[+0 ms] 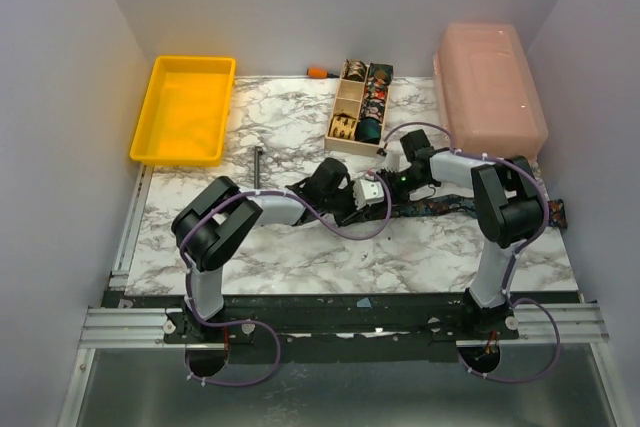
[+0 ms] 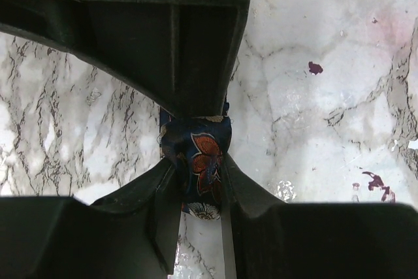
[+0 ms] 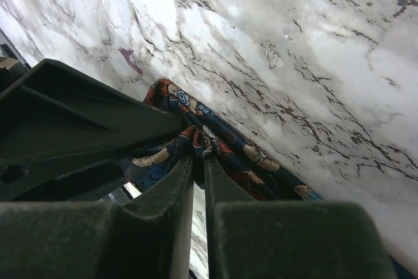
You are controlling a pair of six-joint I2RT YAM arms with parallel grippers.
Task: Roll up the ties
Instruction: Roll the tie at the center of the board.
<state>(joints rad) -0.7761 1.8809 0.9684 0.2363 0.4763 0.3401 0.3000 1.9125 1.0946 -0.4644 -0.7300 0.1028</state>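
A dark tie (image 1: 455, 206) with a multicoloured floral print lies as a long strip across the marble table (image 1: 300, 247), running right from the two grippers. My left gripper (image 1: 367, 196) is shut on the tie's bunched, coiled end (image 2: 208, 151), which sits squeezed between its jaws (image 2: 199, 160). My right gripper (image 1: 393, 180) meets it from the right. Its jaws (image 3: 199, 156) stand almost together, with a fold of the tie (image 3: 261, 158) pinched at the tips. The other arm's black housing (image 2: 176, 44) fills the top of the left wrist view and hides the rest of the coil.
A wooden compartment box (image 1: 347, 105) holding rolled ties (image 1: 371, 131) stands behind the grippers. A yellow tray (image 1: 150, 117) is at the back left and a pink lidded tub (image 1: 490, 87) at the back right. A dark metal T-shaped tool (image 1: 258, 163) lies left of the box.
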